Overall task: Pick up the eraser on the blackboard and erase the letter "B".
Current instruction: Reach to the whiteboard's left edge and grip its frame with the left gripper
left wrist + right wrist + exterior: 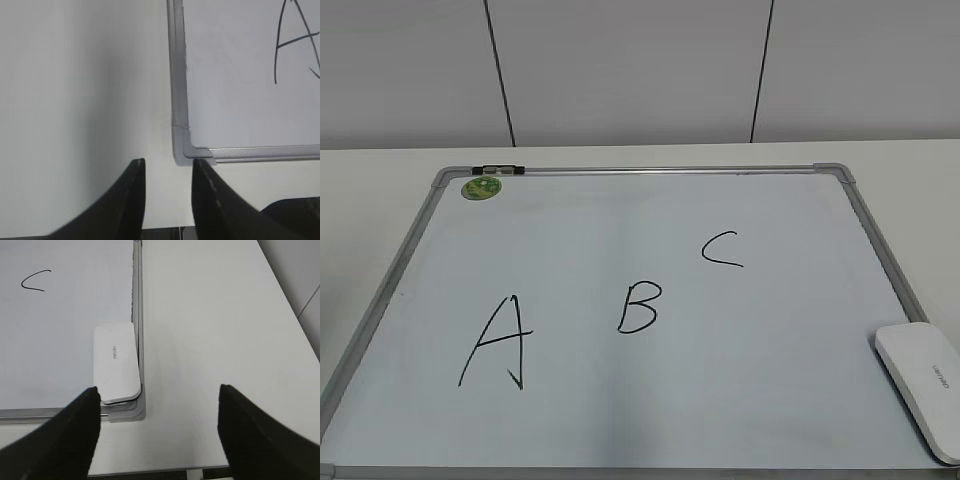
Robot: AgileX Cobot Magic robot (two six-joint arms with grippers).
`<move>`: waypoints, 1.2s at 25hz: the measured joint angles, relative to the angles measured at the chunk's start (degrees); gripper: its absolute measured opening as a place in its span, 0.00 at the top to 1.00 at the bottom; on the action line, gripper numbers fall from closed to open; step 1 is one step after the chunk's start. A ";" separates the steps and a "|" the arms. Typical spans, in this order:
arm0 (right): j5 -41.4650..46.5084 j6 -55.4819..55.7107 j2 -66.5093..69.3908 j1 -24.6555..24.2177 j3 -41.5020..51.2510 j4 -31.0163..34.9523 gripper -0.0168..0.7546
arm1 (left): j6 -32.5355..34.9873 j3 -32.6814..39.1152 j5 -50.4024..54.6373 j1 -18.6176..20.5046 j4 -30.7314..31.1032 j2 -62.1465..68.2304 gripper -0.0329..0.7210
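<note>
Blackboard (650,215): lies flat on the table (380,165), white face up, thin grey frame with rounded grey corner pieces; it is the landmark for everything below.
Letter "A" (498,342): black marker, toward the board's near left part; its lower strokes also show in the left wrist view (297,42).
Letter "B" (639,307): black marker, about the middle of the board, between the "A" and the "C", whole and unsmudged.
Letter "C" (721,250): black marker, right of the "B" and farther up the board; seen again in the right wrist view (36,280).
Eraser (923,388): white oblong block with small grey lettering on top, lying on the board's near right corner, its long side along the right frame bar; in the right wrist view (116,361) it sits just inside that corner piece, untouched by either gripper.
Green magnet (482,186): small round disc on the board's far left corner.
Black clip (499,170): small dark piece on the board's far frame bar, just above the magnet.
Left gripper (167,172): over bare table just outside the board's near left corner, jaws a narrow gap apart, holding nothing.
Right gripper (159,400): just off the board's near right corner, jaws spread wide, nothing between them; its left finger (82,415) is near the eraser's near end.
</note>
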 joint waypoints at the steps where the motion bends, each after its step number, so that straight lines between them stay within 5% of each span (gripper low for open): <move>1: 0.00 0.00 0.00 0.00 0.00 0.00 0.28 | 0.00 -1.38 -0.29 0.00 -0.04 3.78 0.63; 13: 0.00 0.00 0.00 0.00 0.00 0.00 0.28 | 0.40 -19.90 -4.59 0.00 -0.13 37.70 0.63; 30: 0.00 0.00 0.00 0.00 0.00 0.00 0.28 | 0.61 -37.32 -5.43 0.00 -0.13 61.81 0.63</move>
